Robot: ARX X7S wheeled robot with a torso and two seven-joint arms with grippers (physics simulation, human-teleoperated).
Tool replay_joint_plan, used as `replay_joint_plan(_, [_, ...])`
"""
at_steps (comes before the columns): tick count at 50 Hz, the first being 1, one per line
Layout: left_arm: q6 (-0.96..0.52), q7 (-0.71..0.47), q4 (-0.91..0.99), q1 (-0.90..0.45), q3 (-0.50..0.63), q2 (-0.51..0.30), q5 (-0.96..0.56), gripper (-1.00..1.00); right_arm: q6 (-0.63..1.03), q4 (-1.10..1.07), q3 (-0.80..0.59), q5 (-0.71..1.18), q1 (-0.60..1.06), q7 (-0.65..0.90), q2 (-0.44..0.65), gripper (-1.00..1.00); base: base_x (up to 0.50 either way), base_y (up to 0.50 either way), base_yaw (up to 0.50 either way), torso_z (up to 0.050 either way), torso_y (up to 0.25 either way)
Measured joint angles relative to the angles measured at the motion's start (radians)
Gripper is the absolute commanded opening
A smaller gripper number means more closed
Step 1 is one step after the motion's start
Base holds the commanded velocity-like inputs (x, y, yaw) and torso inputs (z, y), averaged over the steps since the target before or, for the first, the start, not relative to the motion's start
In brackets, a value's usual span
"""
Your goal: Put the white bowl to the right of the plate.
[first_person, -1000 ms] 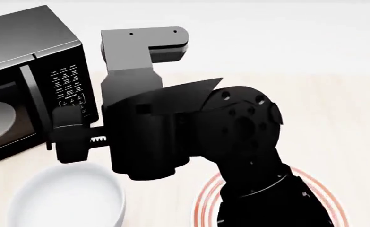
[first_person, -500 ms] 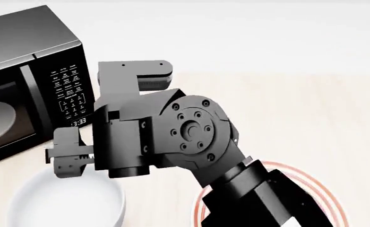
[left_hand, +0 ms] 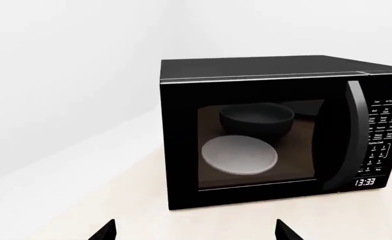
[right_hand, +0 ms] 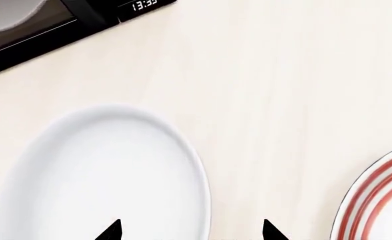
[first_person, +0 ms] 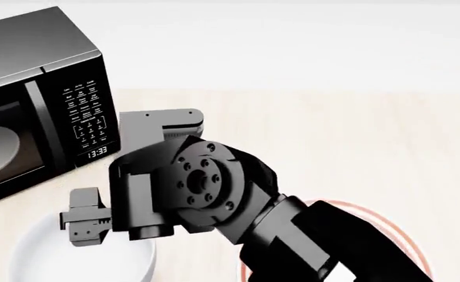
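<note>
You are in the approach step: the right gripper (right_hand: 190,231), jaws spread and empty, hovers over the white bowl (right_hand: 105,177), which sits left of the plate (right_hand: 376,200); next, lower one fingertip inside its rim.

A strip of bare counter (right_hand: 269,115) is left between the white bowl (right_hand: 109,175) and the plate (right_hand: 376,200), which lie apart. Beyond the bowl, the way is closed by the microwave (first_person: 34,100). The counter to the microwave's right is seen unoccupied up to the far edge.
</note>
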Motion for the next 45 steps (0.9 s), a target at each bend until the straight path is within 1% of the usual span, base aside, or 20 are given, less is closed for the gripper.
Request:
replay_joint_plan(10, [0.003,-0.006,0.003,0.005,0.002,-0.004,-0.006,1.0,-0.103,0.017,-0.214,0.111,0.038,-0.078,-0.001,1.0,0.0,0.0,0.0,0.0,0.0])
replay_joint_plan(19, [0.007,-0.011,0.008,0.012,0.002,-0.006,-0.012,1.0,-0.164,0.022,-0.336,0.169,0.047,-0.13,-0.002,1.0,0.0,0.0,0.0,0.0,0.0])
replay_joint_plan(30, [0.011,-0.017,0.013,0.018,0.002,-0.009,-0.019,1.0,-0.191,0.03,-0.398,0.183,0.025,-0.169,-0.002,1.0,0.0,0.0,0.0,0.0,0.0])
replay_joint_plan(45, [0.015,-0.025,0.016,0.023,0.006,-0.015,-0.027,1.0,-0.199,0.027,-0.421,0.164,-0.016,-0.188,-0.002,1.0,0.0,0.0,0.0,0.0,0.0])
